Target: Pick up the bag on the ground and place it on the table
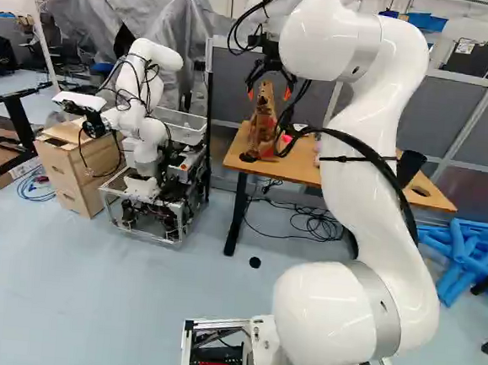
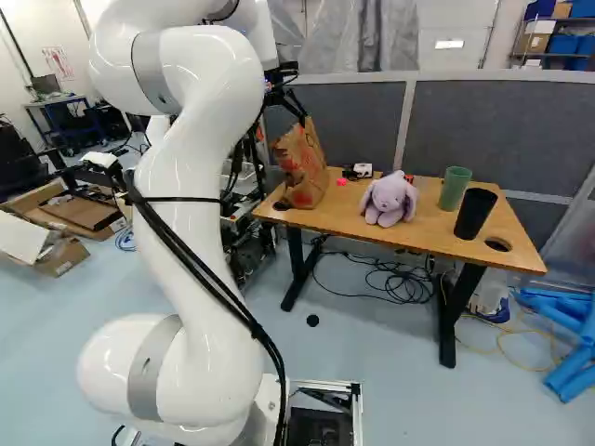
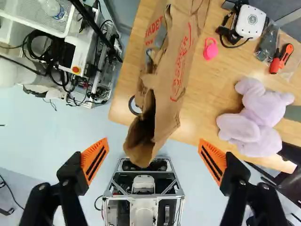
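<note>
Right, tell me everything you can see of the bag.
The bag is brown, apparently paper, with red print and creased, crumpled sides. It stands roughly upright on the table, at its left end in the right base view, its mouth ragged and gaping; I can't tell what's inside. A black ring lies beside it, contact unclear. The gripper is open near its mouth, neither finger touching it.

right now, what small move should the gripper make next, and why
Probably back the gripper gently up and away, without closing: the bag stands on the table, and the open gripper shows gaps on both sides of it.
</note>
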Robot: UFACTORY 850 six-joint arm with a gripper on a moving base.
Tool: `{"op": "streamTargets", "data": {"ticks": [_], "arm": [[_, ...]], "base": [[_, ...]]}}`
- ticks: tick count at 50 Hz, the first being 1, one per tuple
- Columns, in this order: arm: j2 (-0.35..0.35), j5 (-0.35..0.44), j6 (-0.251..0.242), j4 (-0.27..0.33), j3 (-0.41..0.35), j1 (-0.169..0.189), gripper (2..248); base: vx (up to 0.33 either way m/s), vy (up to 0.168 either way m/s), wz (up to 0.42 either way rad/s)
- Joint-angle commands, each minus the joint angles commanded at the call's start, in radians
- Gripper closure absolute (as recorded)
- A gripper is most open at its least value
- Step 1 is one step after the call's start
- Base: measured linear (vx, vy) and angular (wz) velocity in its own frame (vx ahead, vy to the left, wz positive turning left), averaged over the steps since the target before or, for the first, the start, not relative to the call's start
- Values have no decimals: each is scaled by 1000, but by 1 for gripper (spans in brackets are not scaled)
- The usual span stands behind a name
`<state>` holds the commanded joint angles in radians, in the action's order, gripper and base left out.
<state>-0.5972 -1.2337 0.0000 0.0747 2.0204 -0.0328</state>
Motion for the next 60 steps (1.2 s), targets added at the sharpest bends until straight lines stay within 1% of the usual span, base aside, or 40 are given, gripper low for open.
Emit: {"op": "streamTargets", "data": {"ticks": [15,29,45,60], "arm": [[2,5,0,0,-5,0,3],[13,31,0,-1,-29,0,3],[37,89,0,-3,-81,1,3],[70,168,0,-6,-154,3,3]], "base": [[-9,1,1],[0,0,0],[0,0,0],[0,0,0]]}}
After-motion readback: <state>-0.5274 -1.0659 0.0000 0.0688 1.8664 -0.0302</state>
